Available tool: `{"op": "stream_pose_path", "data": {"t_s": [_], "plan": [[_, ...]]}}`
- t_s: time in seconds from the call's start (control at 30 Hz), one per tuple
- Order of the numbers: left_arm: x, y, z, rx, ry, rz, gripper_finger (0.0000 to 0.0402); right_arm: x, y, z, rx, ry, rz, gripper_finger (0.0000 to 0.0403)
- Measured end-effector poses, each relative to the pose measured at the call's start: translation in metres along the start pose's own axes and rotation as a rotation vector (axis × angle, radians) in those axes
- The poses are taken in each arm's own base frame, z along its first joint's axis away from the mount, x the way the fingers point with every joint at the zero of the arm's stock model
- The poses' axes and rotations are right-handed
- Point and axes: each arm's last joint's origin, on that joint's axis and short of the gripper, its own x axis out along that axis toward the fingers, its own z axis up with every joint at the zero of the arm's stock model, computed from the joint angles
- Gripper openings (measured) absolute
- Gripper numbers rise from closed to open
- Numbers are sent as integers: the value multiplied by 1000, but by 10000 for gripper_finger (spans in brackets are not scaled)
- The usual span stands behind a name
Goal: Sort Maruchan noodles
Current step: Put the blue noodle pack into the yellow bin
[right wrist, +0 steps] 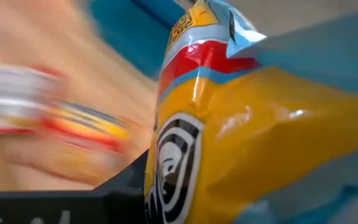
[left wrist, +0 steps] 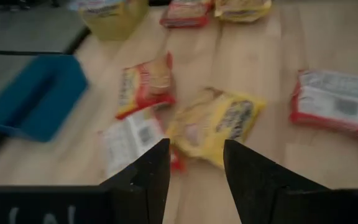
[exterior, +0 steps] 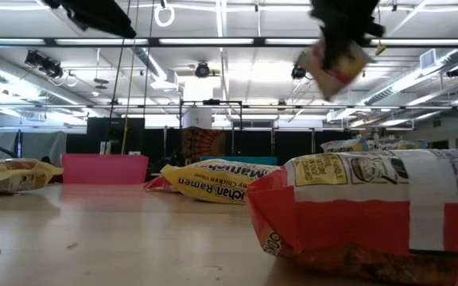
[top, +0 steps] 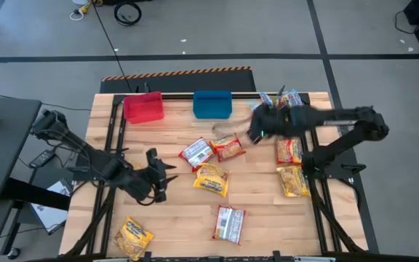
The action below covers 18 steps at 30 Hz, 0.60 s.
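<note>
Right gripper (top: 257,131): pinching a packet (right wrist: 229,124) aloft, near the blue bin (top: 212,104).
Left gripper (top: 158,177): spread, empty.
Advice: centre over the matching bin, lower, then let go.
Other packets (top: 211,180): some in the yellow bin, the rest loose on the table (top: 180,218).

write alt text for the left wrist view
Two dark fingers stand open and empty above a wooden table, aimed at a yellow noodle packet. Around it lie red packets, and a blue bin sits off to one side.
</note>
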Motion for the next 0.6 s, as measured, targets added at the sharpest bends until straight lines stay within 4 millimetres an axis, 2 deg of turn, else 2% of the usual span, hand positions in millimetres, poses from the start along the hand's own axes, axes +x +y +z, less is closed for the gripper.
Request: {"op": "stream_pose_path", "data": {"t_s": [0.1, 0.2, 0.47, 0.6], "plan": [[9, -7, -11, -38, -18, -61, 153, 13, -39, 5, 48, 170, -190, 151], [15, -11, -17, -59, -40, -83, 153, 28, -68, 9, 84, 266, -313, 151], [26, -20, -25, -30, -32, -89, 153, 77, -108, 25, 197, 331, -229, 152], [30, -23, -28, -64, 0, -118, 153, 103, -124, 29, 257, 426, -175, 152]]}}
